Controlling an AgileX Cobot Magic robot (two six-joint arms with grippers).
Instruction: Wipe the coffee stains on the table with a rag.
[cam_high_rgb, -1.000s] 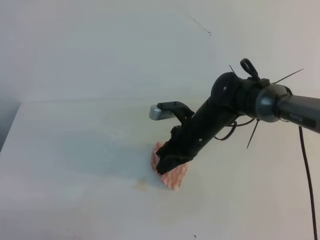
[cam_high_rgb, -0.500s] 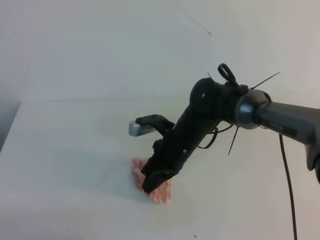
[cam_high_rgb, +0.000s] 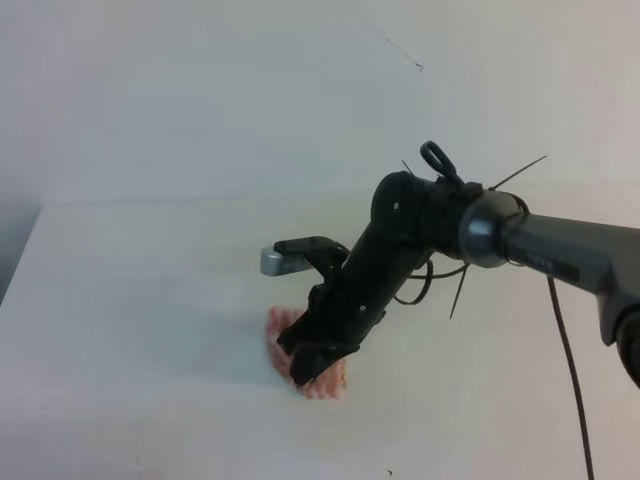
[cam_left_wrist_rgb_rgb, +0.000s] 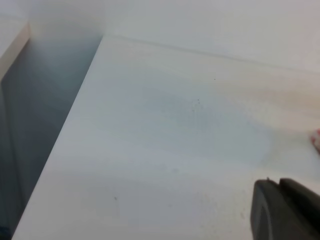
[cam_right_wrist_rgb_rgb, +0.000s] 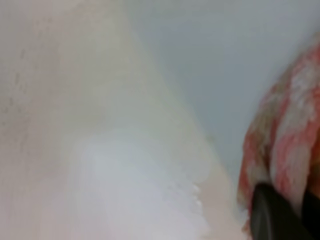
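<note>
My right gripper (cam_high_rgb: 305, 372) reaches across the middle of the white table (cam_high_rgb: 150, 300) and presses down, shut on the pink-and-white rag (cam_high_rgb: 327, 386). In the right wrist view the rag (cam_right_wrist_rgb_rgb: 285, 145) bunches just above a dark fingertip (cam_right_wrist_rgb_rgb: 272, 215). A pale beige smear of coffee stains (cam_right_wrist_rgb_rgb: 115, 100) runs diagonally over the tabletop there; no brown puddle shows. In the left wrist view a corner of the rag (cam_left_wrist_rgb_rgb: 317, 138) peeks in at the right edge. Only a black part of my left gripper (cam_left_wrist_rgb_rgb: 285, 212) shows at the bottom right, and its jaws are hidden.
The table's left edge (cam_high_rgb: 22, 250) drops into a dark gap (cam_left_wrist_rgb_rgb: 45, 115) beside a wall. A plain white wall (cam_high_rgb: 250, 90) rises behind the table. A black cable (cam_high_rgb: 568, 380) hangs under my right arm.
My right arm swept left and toward the table's front, dragging the rag with it, then eased slightly back. A faint tan mark beside the rag no longer shows.
</note>
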